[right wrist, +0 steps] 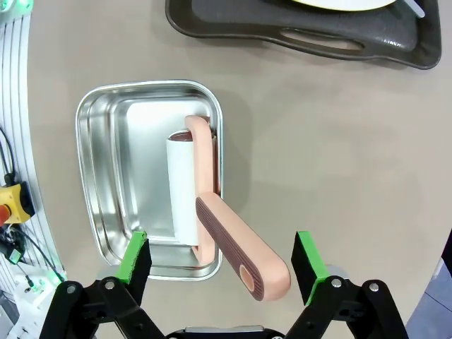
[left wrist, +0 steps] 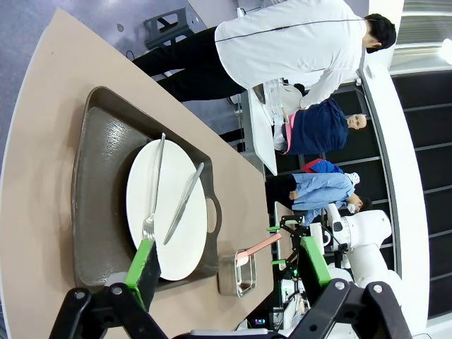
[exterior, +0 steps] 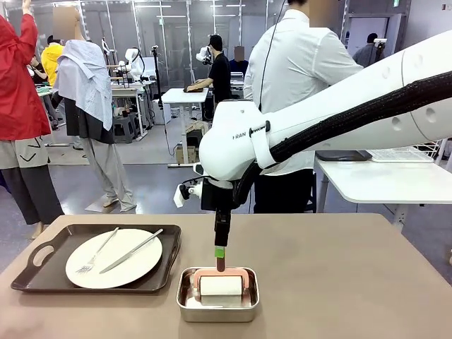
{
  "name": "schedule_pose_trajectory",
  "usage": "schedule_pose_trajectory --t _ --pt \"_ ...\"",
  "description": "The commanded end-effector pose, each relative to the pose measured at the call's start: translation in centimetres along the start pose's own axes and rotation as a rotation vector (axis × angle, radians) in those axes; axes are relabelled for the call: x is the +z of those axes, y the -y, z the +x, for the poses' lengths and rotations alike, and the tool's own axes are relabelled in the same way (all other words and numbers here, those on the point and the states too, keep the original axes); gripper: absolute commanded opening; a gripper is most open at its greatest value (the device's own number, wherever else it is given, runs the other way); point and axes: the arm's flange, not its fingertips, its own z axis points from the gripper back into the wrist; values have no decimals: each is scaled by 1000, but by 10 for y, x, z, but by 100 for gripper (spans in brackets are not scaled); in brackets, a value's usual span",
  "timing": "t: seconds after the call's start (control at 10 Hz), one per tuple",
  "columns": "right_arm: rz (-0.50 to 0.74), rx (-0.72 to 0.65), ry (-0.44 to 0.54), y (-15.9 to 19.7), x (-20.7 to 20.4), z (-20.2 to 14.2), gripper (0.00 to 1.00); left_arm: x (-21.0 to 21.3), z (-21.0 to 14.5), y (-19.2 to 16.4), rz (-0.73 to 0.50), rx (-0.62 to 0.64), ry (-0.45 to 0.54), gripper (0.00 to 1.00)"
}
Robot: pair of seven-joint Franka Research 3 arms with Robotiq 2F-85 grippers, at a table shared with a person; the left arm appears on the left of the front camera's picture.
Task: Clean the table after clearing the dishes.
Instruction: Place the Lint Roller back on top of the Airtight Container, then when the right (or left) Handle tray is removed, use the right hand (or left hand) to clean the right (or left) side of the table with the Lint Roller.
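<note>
On the grey-brown table [exterior: 339, 282] a dark brown tray [exterior: 32, 279] at the left carries one of the dishes, a white plate [exterior: 123, 265] with a fork [exterior: 97, 252] and knife [exterior: 133, 250]. A pink-handled lint roller [right wrist: 233, 247] rests in a small steel pan [right wrist: 106, 176], its handle slanting up out of it. My right gripper [right wrist: 220, 248] is open astride that handle, both green pads clear of it; from the front it hangs straight over the pan [exterior: 219, 295]. My left gripper [left wrist: 226, 258] is open and holds nothing, raised off to the side of the tray [left wrist: 99, 212] and plate [left wrist: 166, 212].
A person in a white shirt [exterior: 296, 70] stands at the far edge, back turned. A white side table [exterior: 381, 180] stands beyond the far right corner. My right arm [exterior: 325, 120] spans the right half of the table from above.
</note>
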Motion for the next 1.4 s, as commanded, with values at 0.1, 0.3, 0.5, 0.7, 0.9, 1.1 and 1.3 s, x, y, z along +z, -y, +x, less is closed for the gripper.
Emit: schedule_pose_trajectory --t 0.1,0.3,0.5,0.7,0.9,1.1,1.3 --pt "0 0 0 0 0 0 100 3 0 1 -15 -2 1 100" --pt "0 0 0 0 0 0 100 3 0 1 -15 -2 1 100" --pt "0 0 0 0 0 0 100 3 0 1 -15 -2 1 100" --pt "0 0 0 0 0 0 100 3 0 1 -15 -2 1 100" --pt "0 0 0 0 0 0 100 3 0 1 -15 -2 1 100" --pt "-8 -7 -12 1 -1 -1 100 3 0 1 -15 -2 1 100" --pt "227 -499 414 76 50 -70 100 3 0 1 -15 -2 1 100"
